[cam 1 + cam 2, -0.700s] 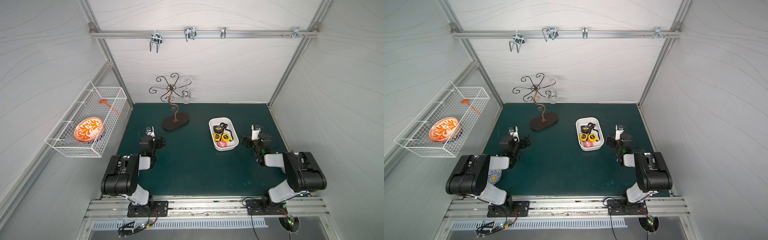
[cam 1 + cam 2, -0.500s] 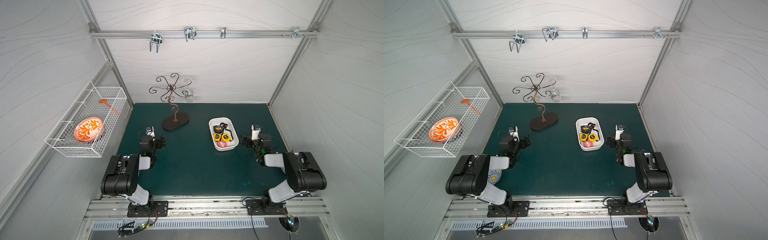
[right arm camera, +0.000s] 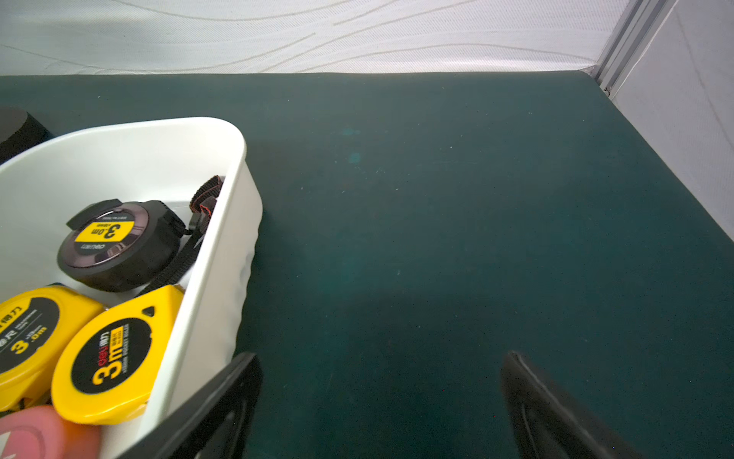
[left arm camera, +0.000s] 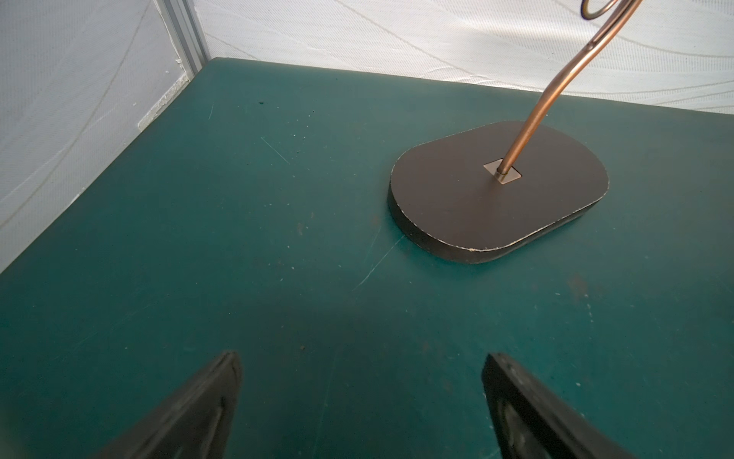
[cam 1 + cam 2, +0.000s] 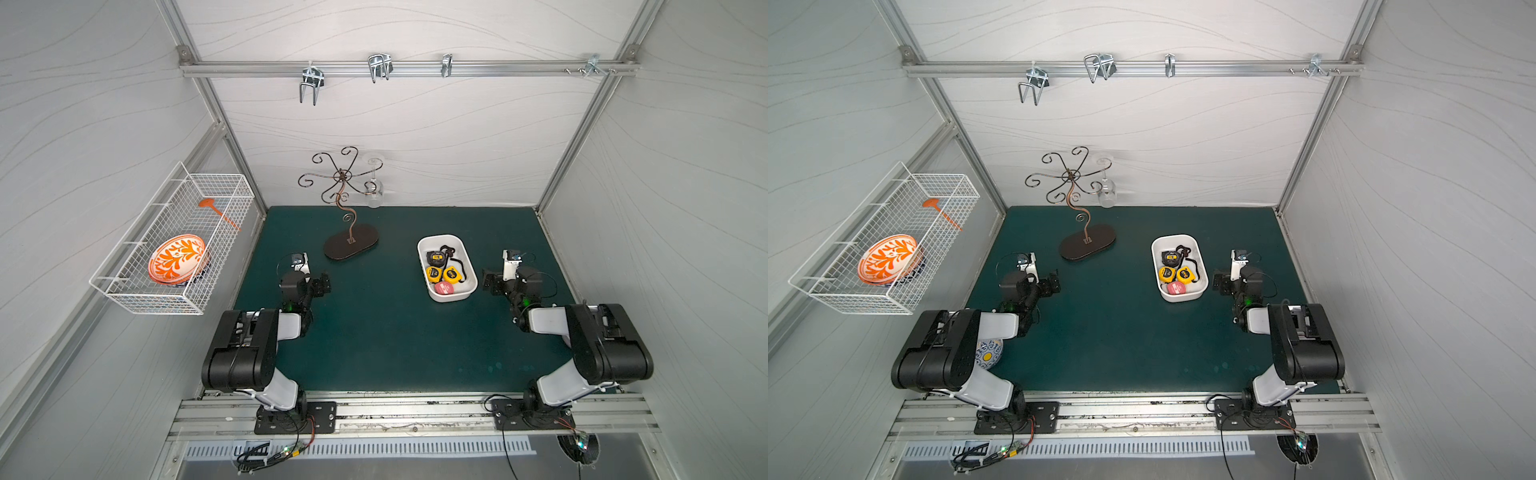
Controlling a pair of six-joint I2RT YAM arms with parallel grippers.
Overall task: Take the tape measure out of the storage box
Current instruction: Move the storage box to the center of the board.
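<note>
Storage box (image 5: pixel 452 296) is sitting on the green bench (image 5: pixel 374 332), right of centre in both top views. Tape measures are all lying inside it. Black tape measure (image 5: pixel 436 257) is lying toward the upper end, its black strap (image 5: pixel 451 250) curling by the wall. Yellow tape measure (image 5: pixel 433 273) and second yellow tape measure (image 5: pixel 452 274) are lying side by side at the middle. Pink round item (image 5: pixel 444 287) is lying at the lower end, too blurred to identify.

Right claw (image 5: pixel 491 283) is sitting just right of the box in frame, jaws wide apart and gripping nothing. In the right wrist view one finger (image 3: pixel 222 397) is showing beside the box's outer wall; cannot tell if it is touching.

Left claw (image 5: pixel 323 284) is sitting left of centre, jaws apart and empty, facing the scrolled metal stand (image 5: pixel 351 245). White wire basket (image 5: pixel 174 286) is hanging at left, holding an orange plate (image 5: pixel 176 259)
</note>
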